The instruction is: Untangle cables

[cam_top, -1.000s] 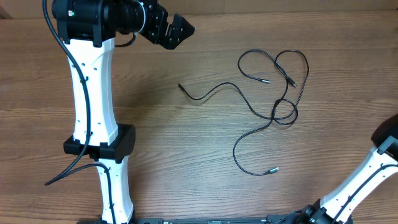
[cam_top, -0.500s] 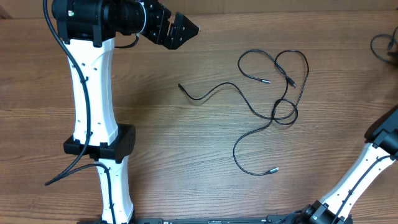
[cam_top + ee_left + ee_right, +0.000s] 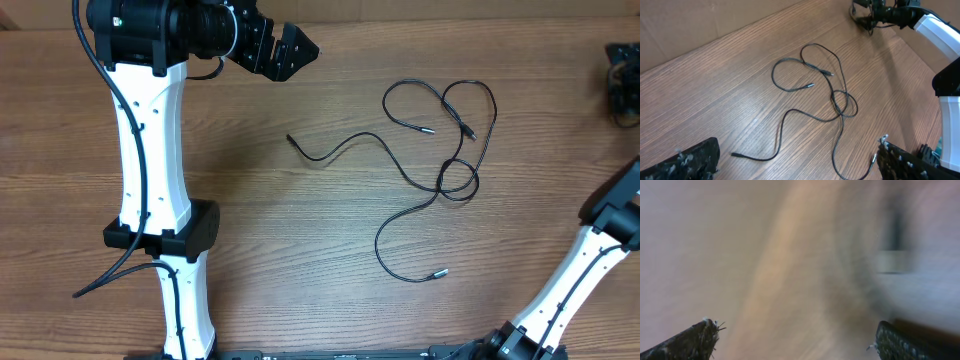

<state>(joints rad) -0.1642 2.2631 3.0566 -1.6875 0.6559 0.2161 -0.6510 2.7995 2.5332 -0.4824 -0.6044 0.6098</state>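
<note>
The cables (image 3: 442,180) lie right of the surface's (image 3: 300,240) middle, nearer the far edge: thin black strands that cross in a small knot (image 3: 457,182), with one loop beyond it and a tail curving toward the near edge.

The left tool (image 3: 283,52) hangs released over the far edge, left of the strands, holding nothing. The right tool (image 3: 872,12) is at the far right corner. Its own view is blurred, but the fingers stand wide apart with nothing visibly between them.

The likely step is choosing a strand. The loose end (image 3: 290,138) reaching toward the left edge looks easiest for the left tool: pinch just behind the plug and draw slowly leftward. It helps if the other tool pins the knot, so the pull does not tighten it.

Nothing lies between tools and strands. Dark loops beside the right tool are too small to identify.
</note>
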